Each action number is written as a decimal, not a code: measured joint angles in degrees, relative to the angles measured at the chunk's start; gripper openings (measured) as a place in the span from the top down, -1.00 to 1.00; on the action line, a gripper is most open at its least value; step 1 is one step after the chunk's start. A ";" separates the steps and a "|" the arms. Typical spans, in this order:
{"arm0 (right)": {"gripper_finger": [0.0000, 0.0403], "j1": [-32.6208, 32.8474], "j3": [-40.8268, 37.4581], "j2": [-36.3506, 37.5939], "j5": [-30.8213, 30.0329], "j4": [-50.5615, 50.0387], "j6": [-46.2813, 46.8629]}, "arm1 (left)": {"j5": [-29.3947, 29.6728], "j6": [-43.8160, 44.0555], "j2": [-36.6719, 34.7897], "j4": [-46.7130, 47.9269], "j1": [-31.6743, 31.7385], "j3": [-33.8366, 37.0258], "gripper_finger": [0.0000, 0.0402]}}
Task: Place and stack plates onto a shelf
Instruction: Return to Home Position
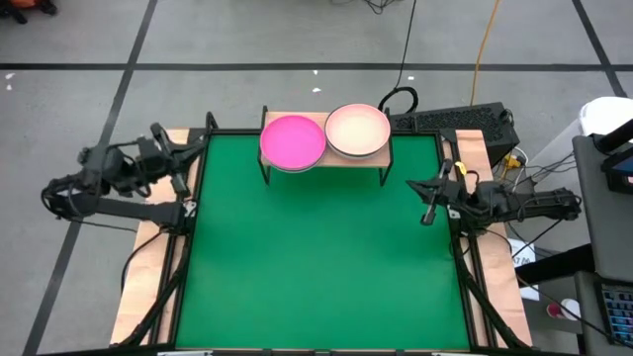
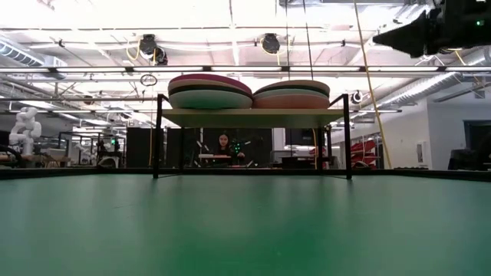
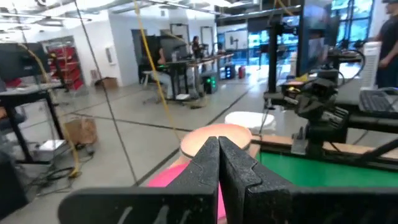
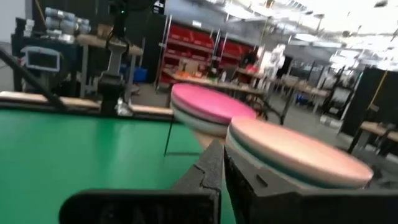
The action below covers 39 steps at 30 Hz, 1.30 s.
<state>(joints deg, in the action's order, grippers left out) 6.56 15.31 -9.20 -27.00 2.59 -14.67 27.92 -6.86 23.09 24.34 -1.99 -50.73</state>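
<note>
Two stacks of plates sit on the light-wood shelf (image 1: 326, 158) at the table's far edge. The left stack has a magenta plate (image 1: 293, 141) on top. The right stack is topped by a peach plate (image 1: 358, 130). In the low view the stacks (image 2: 210, 91) (image 2: 291, 93) rest on the board (image 2: 253, 116), which stands on thin black legs. My left gripper (image 1: 183, 170) hovers at the table's left edge, shut (image 3: 219, 163). My right gripper (image 1: 431, 211) hovers at the table's right edge, shut (image 4: 222, 163). Neither holds anything.
The green mat (image 1: 321, 257) lies bare in front of the shelf. Wooden strips (image 1: 148, 267) edge the mat on both sides. A keyboard (image 1: 450, 122) and cables lie beyond the table's right side. A person (image 2: 223, 144) sits in the room behind the shelf.
</note>
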 joint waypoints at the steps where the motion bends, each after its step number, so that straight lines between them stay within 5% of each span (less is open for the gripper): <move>1: 1.00 0.05 0.00 0.44 0.01 -1.44 0.87 | -0.67 0.09 -1.85 -1.06 0.02 2.47 1.00; 9: 1.00 0.05 -3.64 1.07 1.72 -5.64 6.41 | -8.81 -0.95 -15.60 -14.90 0.03 23.33 1.00; 18: 1.00 -0.12 -14.04 0.90 1.64 9.27 4.25 | -10.09 0.62 -22.82 -24.25 0.02 40.12 1.00; 26: 1.00 -0.12 -14.21 -0.20 1.55 5.56 4.10 | -10.10 2.21 -22.47 -35.55 -0.08 49.72 1.00; 39: 1.00 -0.12 -14.36 -0.80 1.57 6.16 4.87 | -9.84 2.68 -22.36 -35.21 -0.01 50.17 1.00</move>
<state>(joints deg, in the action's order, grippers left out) 6.44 0.95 -10.00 -25.43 8.74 -9.80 18.09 -4.18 0.73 -10.87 -2.00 -0.56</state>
